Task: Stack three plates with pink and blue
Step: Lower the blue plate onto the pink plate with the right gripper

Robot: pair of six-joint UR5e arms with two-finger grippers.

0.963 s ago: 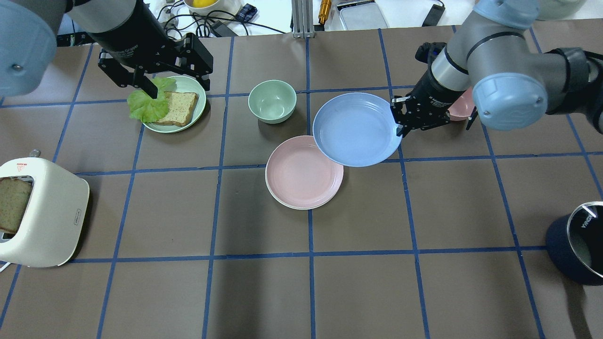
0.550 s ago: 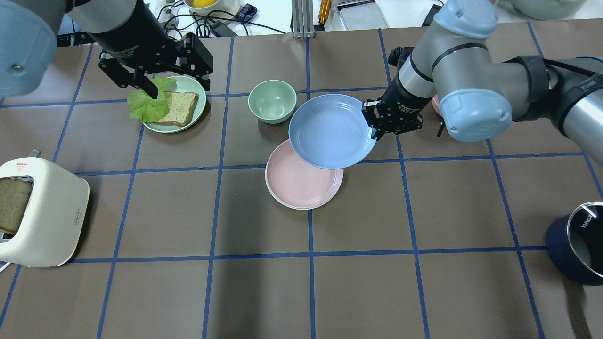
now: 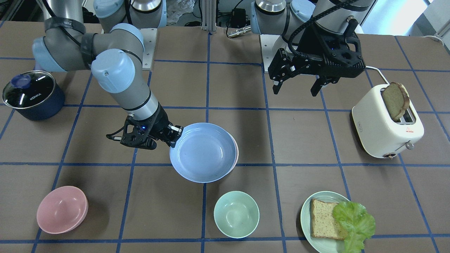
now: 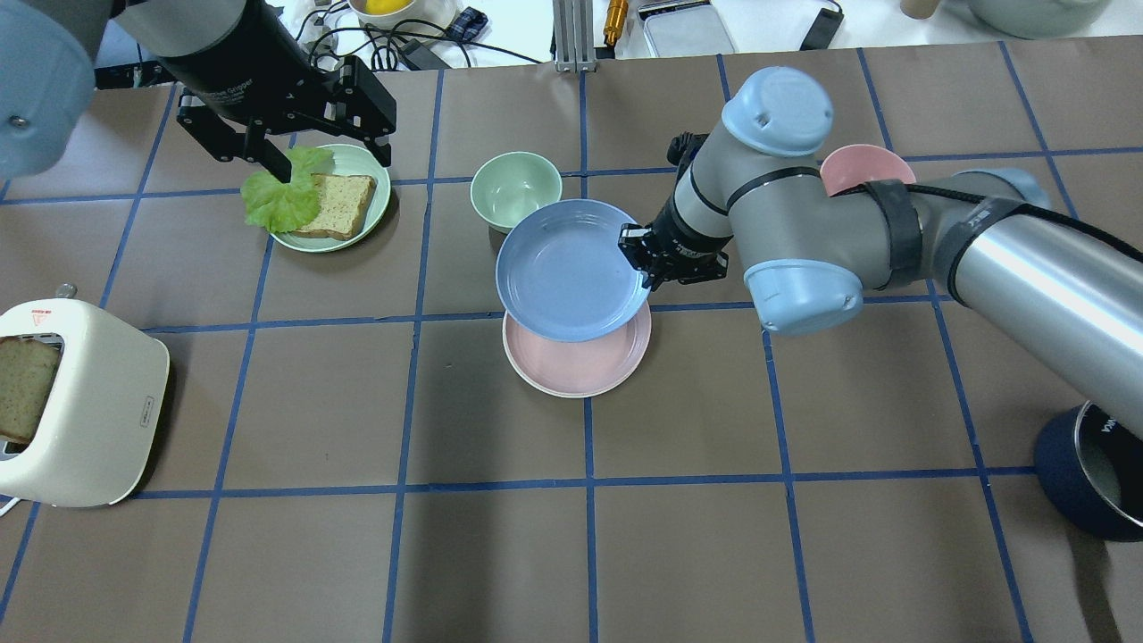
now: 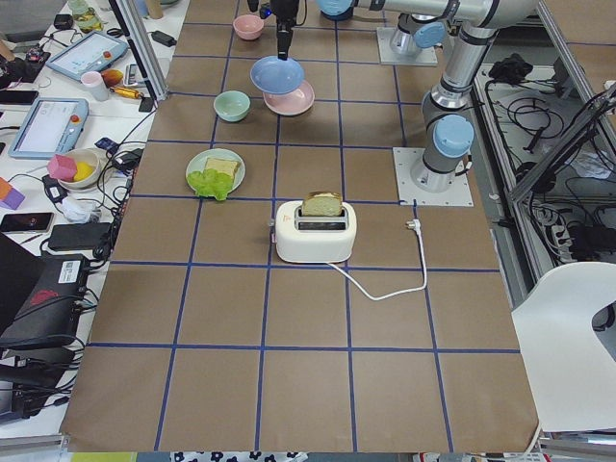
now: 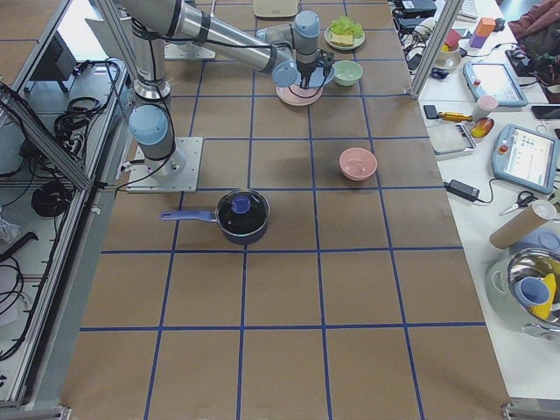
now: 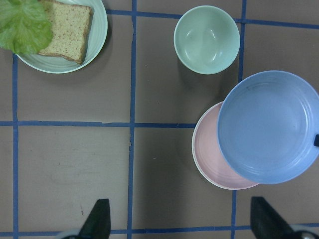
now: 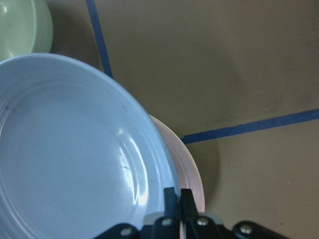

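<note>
My right gripper (image 4: 645, 268) is shut on the right rim of the pastel blue plate (image 4: 571, 268) and holds it a little above the table. The blue plate overlaps most of the pink plate (image 4: 580, 366), offset toward the far side. The pink plate lies on the table. The right wrist view shows the fingers (image 8: 172, 196) clamped on the blue rim, with the pink plate (image 8: 192, 174) below. My left gripper (image 4: 335, 165) is open and empty, high above the bare table.
A mint bowl (image 4: 516, 190) stands just beyond the blue plate. A pale green plate (image 4: 368, 170) with bread and lettuce is at the far left. A pink bowl (image 4: 866, 165) sits behind my right arm. A toaster (image 4: 85, 402) is at the left edge and a dark pot (image 4: 1089, 482) at the right.
My right arm has carried the blue plate leftward and nearer, from beside the pink plate to over most of it. The left arm has barely moved.
</note>
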